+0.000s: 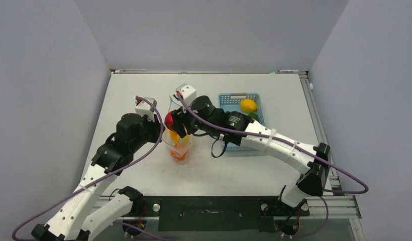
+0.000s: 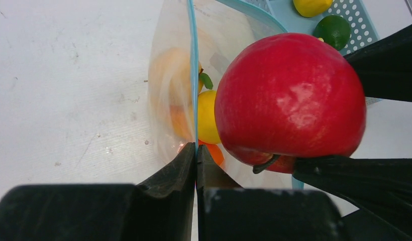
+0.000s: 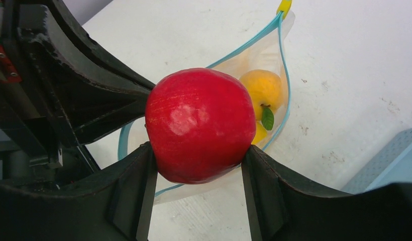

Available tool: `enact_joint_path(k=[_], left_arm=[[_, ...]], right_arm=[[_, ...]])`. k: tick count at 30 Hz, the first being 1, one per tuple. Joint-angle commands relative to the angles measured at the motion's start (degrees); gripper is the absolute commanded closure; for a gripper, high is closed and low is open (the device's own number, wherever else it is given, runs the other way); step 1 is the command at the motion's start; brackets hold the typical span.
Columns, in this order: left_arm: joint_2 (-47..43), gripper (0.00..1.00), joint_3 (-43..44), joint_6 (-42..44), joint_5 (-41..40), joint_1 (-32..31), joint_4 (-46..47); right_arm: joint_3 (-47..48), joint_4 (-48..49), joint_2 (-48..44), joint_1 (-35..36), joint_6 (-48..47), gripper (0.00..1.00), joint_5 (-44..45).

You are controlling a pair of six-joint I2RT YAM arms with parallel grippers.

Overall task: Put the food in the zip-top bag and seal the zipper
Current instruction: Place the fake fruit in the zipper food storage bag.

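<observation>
Your right end effector (image 3: 199, 168) stands about half open, its two dark fingers (image 3: 138, 196) clamped on either side of a red apple (image 3: 199, 123). The apple fills the gap between the pads and is off the surface (image 1: 143, 90). In the right wrist view it sits over the open mouth of the zip-top bag (image 3: 231, 63), not yet down inside.

Your left end effector (image 2: 196, 155) is closed tight, jaws pressed together on the zipper (image 2: 192, 60). It pinches that light-blue strip at one side of the bag's mouth and holds the edge up. In the left wrist view the apple is at 3 o'clock of the strip, close beside it.

Some food is already inside the bag: an orange fruit (image 3: 262, 90) with a small green leaf, a yellow piece (image 2: 209, 118) below it, and something orange at the bottom, blurred by the plastic.

In the top view the bag (image 1: 180, 145) lies near the middle of the surface, at roughly 8 o'clock of the light-blue basket (image 1: 234, 96). The two end effectors meet at the bag's 12 o'clock end. A lemon (image 1: 248, 105) and a dark green fruit (image 2: 334, 30) are in the basket.
</observation>
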Motion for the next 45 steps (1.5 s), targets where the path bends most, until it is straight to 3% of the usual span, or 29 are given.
enact_joint_path(k=[1,8,11,21,25,32,45], left_arm=[[-1.0,1.00,0.1,-0.3,-0.2,0.4,3.5],[-1.2,1.00,0.2,-0.3,-0.5,0.4,3.5],[-1.2,1.00,0.2,-0.3,-0.6,0.4,3.5],[-1.4,1.00,0.1,-0.3,-0.7,0.4,3.5],[-1.5,1.00,0.2,-0.3,-0.6,0.4,3.5],[-1.5,1.00,0.2,-0.3,-0.5,0.4,3.4],[-1.3,1.00,0.1,-0.4,-0.2,0.4,3.5]], right_arm=[[4.3,-2.6,1.1,1.6,-1.8,0.67,6.0],[4.9,-6.1,3.2,4.8,-2.9,0.65,11.3],[5.3,-6.7,4.1,5.8,-3.2,0.60,12.1],[5.6,-6.2,4.7,6.3,-3.3,0.20,12.9],[4.5,-4.9,3.3,6.3,-2.9,0.12,13.3],[2.2,-2.6,-0.6,6.3,-1.5,0.10,16.1],[-4.2,-2.1,-10.7,2.9,0.6,0.07,29.2]])
